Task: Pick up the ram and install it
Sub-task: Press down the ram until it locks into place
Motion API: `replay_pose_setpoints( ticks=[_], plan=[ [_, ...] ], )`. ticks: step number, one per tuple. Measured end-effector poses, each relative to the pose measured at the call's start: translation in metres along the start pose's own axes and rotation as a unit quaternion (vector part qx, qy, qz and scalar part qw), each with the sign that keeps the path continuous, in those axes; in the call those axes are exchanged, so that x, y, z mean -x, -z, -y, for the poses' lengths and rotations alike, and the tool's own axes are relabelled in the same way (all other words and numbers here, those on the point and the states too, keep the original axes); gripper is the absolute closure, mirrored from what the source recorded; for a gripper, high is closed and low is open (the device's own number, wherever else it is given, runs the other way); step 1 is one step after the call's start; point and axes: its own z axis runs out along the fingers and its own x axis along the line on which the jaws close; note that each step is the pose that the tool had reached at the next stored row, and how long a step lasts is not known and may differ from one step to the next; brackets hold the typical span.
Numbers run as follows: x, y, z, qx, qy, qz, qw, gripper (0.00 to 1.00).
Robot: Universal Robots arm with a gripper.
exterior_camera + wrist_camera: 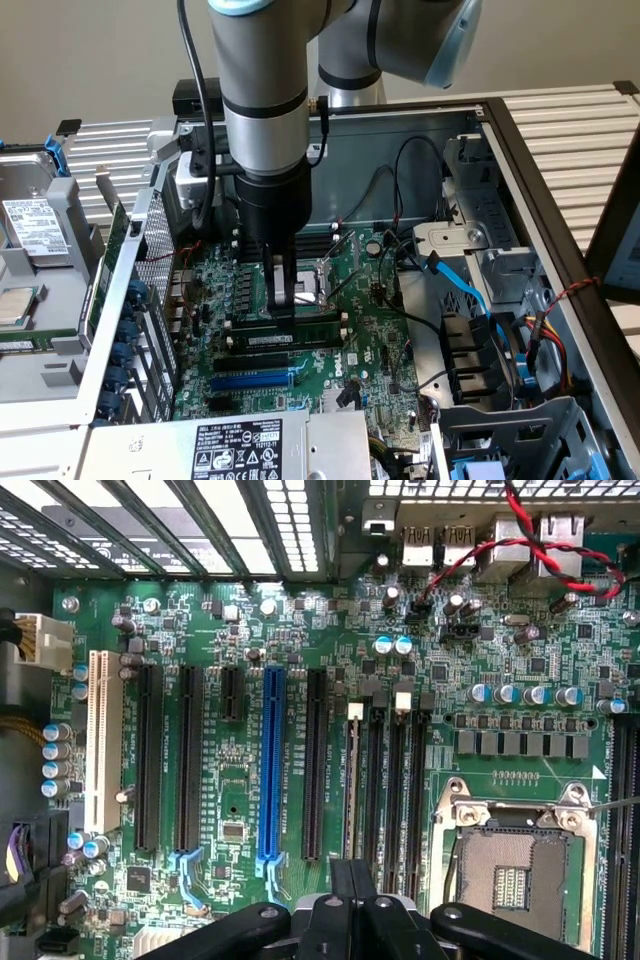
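the robot arm [262,110] reaches down into an open computer case [520,160], and its pincer [282,300] stands over the green motherboard [370,340], just beside the empty processor socket [322,283]. the pincer's two fingers [276,285] are drawn together, closed as tight as they go, and their tips sit right at the top edge of the ram [290,337]. the ram lies lengthwise in the bank of long black memory slots [255,355], a dark-green stick with a small white label, running from the exterior view's left toward the right. whether the tips press on the ram or stop just above it cannot be told, and nothing is seen clamped between them.

just beyond the memory slots, nearer the camera in the exterior view, runs the blue expansion slot [252,380], and nearer still sits a power supply with a mostly black label [237,448]. blue cables [455,280] loop past the drive bays on the exterior view's right. a hard drive [35,225] rests outside the case on the exterior view's left, on the slatted worktop [570,130].

in the wrist view the closed pincer [352,875] points at the board near the memory slots [395,780], with the blue expansion slot [270,770], a white slot [97,740] and the processor socket [515,865] spread around it, and red and black twisted wires [540,540] crossing the rear ports.
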Motion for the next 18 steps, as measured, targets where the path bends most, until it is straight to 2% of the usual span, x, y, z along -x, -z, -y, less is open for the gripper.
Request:
replay_pose_setpoints(
  ticks=[8,18],
  plan=[
    [-0.001,0.0153,0.0002,0.0003,0.0,-0.0007,1.0,0.89],
    [-0.001,0.016,0.0002,0.0003,0.0,-0.0008,1.0,0.89]
  ],
)
